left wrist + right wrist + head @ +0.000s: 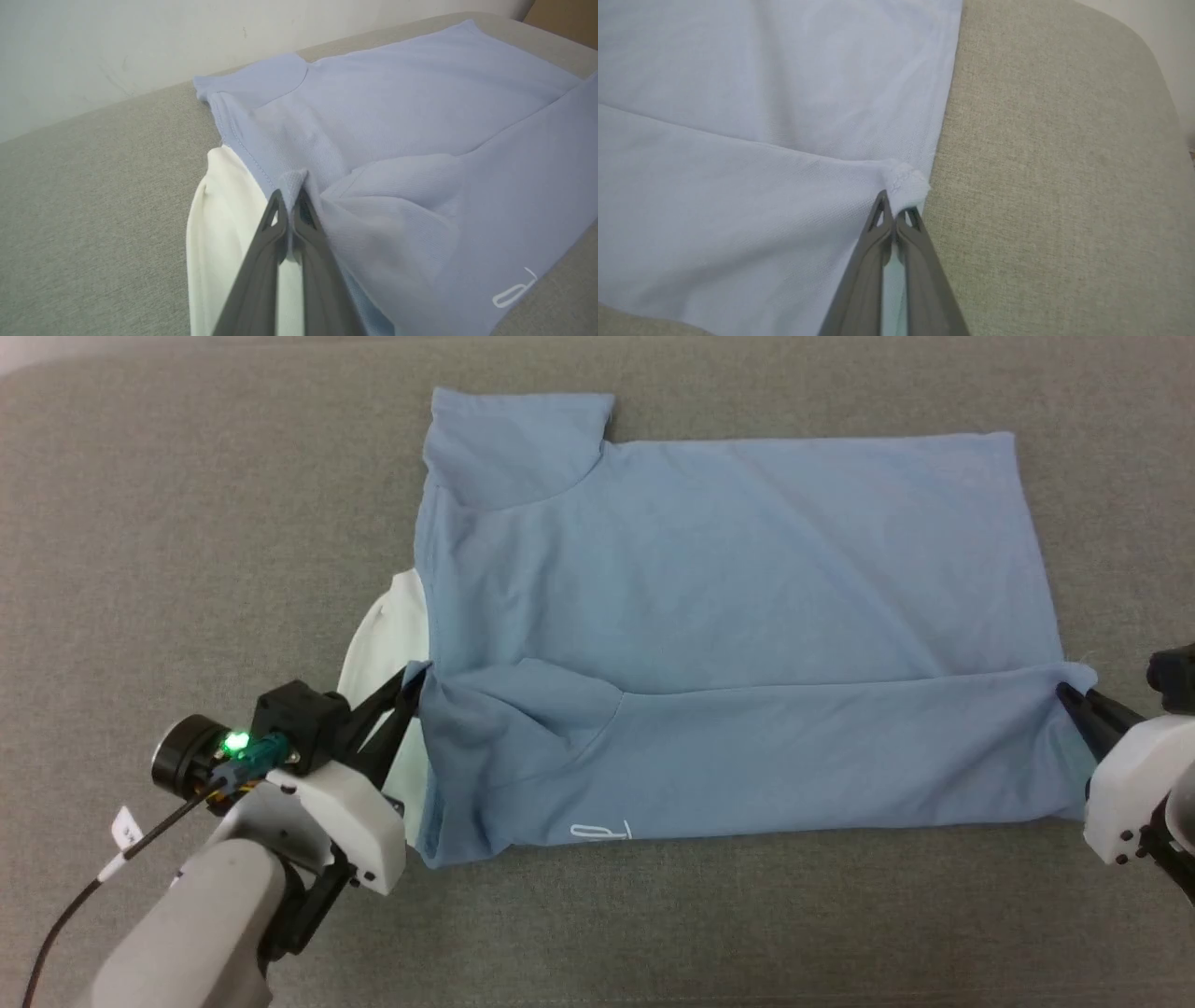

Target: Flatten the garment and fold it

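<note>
Grey surface, pale wall behind, both jaws pinching garment, white collar protruding

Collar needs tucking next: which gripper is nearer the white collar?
Left. The left gripper pinches the polo shirt right beside the collar; the right gripper pinches its hem corner at the opposite end.

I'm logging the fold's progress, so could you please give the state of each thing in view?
Light blue knit polo shirt: spread flat, near long edge folded over the body.
White collar: poking out at the left end.
Left gripper: shut on the fold's collar-end corner.
Right gripper: shut on the fold's hem-end corner.
</note>
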`<state>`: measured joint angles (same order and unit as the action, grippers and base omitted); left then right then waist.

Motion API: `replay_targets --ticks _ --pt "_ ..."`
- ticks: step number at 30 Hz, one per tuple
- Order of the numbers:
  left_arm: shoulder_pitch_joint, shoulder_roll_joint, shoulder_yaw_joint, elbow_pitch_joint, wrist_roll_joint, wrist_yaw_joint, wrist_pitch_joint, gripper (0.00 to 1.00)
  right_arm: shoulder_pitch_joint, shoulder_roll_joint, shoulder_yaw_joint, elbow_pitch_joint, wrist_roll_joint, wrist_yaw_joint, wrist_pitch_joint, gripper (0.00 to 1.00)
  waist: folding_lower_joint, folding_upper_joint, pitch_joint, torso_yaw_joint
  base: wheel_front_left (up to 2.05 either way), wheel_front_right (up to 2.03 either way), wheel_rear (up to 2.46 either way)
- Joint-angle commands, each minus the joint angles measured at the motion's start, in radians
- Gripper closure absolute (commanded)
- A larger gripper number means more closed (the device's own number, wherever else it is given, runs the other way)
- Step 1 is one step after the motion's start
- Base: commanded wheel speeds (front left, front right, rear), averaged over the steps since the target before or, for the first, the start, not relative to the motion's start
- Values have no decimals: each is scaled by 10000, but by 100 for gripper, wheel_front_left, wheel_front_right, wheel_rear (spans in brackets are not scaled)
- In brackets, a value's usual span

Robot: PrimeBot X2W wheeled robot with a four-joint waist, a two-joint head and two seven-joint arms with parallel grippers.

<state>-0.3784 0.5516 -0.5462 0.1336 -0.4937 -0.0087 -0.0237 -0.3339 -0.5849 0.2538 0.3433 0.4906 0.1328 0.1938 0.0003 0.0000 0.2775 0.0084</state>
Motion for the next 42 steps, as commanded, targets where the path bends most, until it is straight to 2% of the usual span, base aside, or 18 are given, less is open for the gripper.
replay_targets --ticks 1,7,8,9,10,11,15,18,24,31,37,42 --pt "-185 -97 -35 131 69 -85 -21 100 -180 56 44 111 -91 -21 26 100 -3 0 145 38 0 0 0" --pt "-696 -642 -233 1591 174 -115 -334 100 -708 278 403 1094 -312 -21 -186 100 -3 0 172 141 0 0 0" --pt "-749 -736 -250 1851 164 -114 -391 100 -775 308 452 1227 -343 -21 -299 77 -3 0 130 153 0 0 0" --pt "-794 -833 -253 2095 147 -94 -461 86 -822 337 504 1359 -381 -21 -410 0 -3 0 63 170 0 0 0" --pt "-833 -916 -249 2306 158 -50 -573 21 -856 374 555 1487 -395 -21 -491 0 -3 0 -13 180 0 0 0" --pt "-865 -998 -232 2529 145 -17 -689 0 -887 407 616 1580 -412 -21 -600 0 -3 0 -110 181 0 0 0" --pt "-799 -1332 -169 3123 -76 47 -958 0 -875 487 653 1976 -376 -21 -812 0 -3 0 -592 182 0 0 0" --pt "-553 -1471 19 3251 -346 257 -1045 0 -739 551 504 2073 -360 -21 -995 0 -3 0 -976 172 0 0 0" --pt "489 -1577 550 2506 -933 1242 -839 0 3 922 -240 1659 -628 -21 -1078 0 -3 0 -1608 139 0 0 0" --pt "2117 -1674 869 377 -1447 2496 -275 0 1363 1964 -1840 265 -1226 -21 -621 0 -3 0 -2011 66 0 0 0" --pt "3083 -1646 375 -1074 -1859 2785 1040 0 2521 3062 -2859 -1415 -1803 -21 194 0 -3 0 -1893 -54 0 0 0" --pt "3093 -1494 280 -886 -1573 3342 1480 0 2930 3525 -3295 -2439 -2112 -21 691 0 -3 0 -1563 -260 0 0 0"
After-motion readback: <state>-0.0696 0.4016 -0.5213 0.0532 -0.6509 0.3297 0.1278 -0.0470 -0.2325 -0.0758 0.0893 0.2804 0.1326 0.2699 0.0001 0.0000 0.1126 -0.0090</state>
